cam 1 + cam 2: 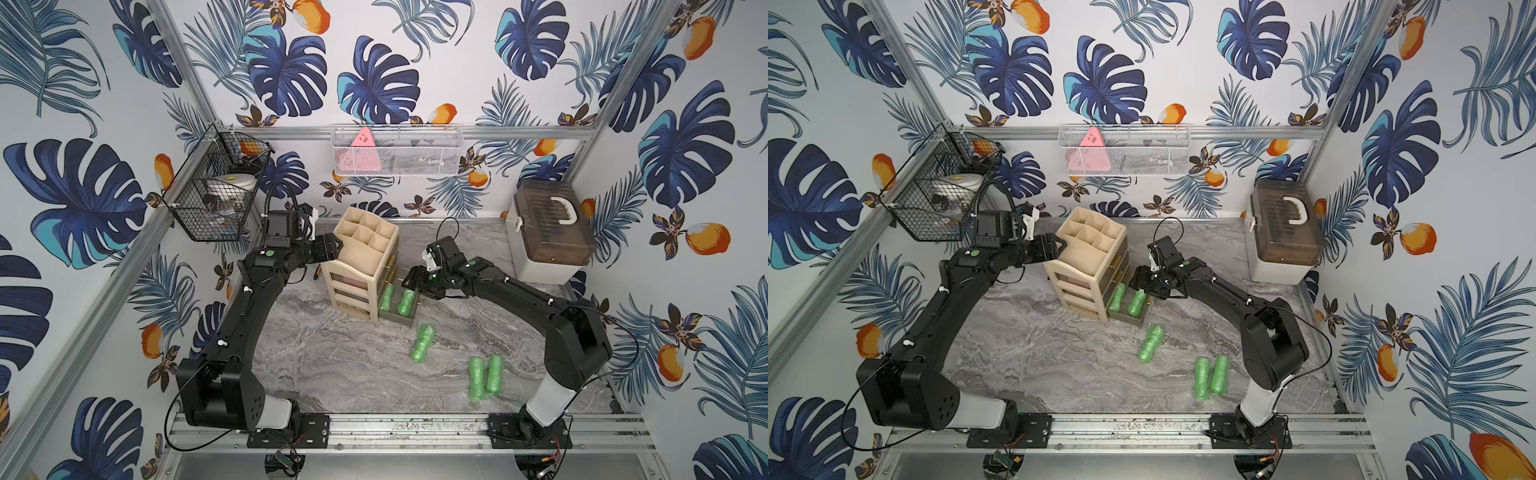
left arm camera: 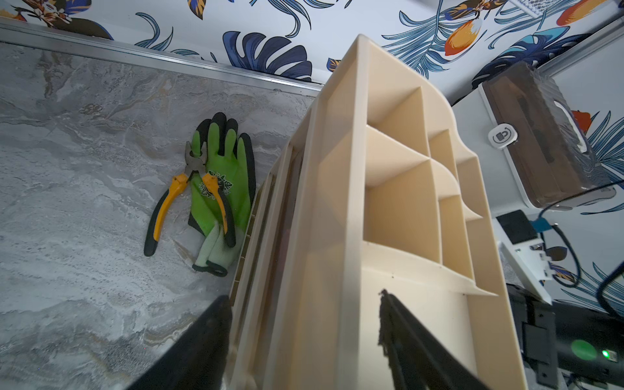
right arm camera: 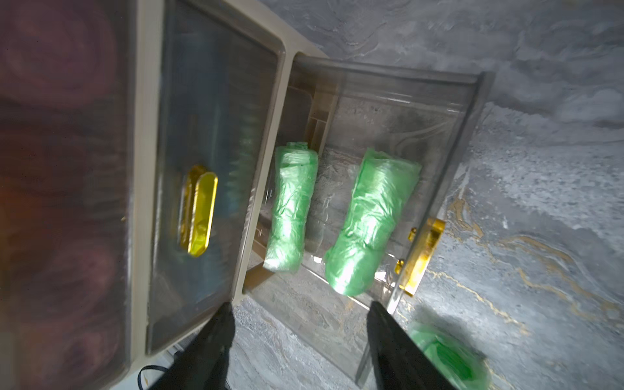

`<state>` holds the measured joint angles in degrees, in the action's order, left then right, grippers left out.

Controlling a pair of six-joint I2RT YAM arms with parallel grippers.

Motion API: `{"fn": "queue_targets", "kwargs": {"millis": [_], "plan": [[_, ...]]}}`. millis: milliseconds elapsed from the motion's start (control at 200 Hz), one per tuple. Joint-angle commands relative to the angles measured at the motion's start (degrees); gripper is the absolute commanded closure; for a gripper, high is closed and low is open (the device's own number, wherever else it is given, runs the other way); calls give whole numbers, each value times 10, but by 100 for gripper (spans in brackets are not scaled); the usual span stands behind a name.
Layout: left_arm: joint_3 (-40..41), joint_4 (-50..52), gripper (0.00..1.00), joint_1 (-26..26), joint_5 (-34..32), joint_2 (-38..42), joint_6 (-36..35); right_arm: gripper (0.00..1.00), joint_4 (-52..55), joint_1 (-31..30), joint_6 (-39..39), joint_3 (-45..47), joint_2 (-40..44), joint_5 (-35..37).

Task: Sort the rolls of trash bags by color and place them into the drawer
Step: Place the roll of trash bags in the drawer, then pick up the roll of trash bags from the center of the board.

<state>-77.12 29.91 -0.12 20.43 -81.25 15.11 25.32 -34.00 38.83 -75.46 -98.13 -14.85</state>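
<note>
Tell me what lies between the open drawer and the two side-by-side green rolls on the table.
A single green roll, alone on the marble tabletop; both top views show it.

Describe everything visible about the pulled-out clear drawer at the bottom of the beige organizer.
The smoky clear plastic drawer is a shallow rectangular tray with a gold handle on its front wall. It stands pulled out level from the bottom slot of the beige plastic organizer. Inside lie a bright green crinkly trash-bag roll nearer the organizer and a second green roll nearer the handle, parallel, not touching.
</note>
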Motion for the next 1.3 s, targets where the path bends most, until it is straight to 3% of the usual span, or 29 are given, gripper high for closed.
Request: {"fn": "queue_targets", "kwargs": {"millis": [0,325,535,1026,1291], "plan": [[2,4,27,0,-1,2,-3,37,12,-1,-20,31,35,11],[3,4,27,0,-1,10,-1,39,-21,-1,16,208,136,-10],[3,6,27,1,-1,10,-2,38,-58,-5,40,284,140,-26],[7,5,27,0,-3,10,-1,40,-108,-20,51,301,77,-38],[9,5,27,0,-4,11,-3,57,-122,-19,52,298,56,-35]]}}
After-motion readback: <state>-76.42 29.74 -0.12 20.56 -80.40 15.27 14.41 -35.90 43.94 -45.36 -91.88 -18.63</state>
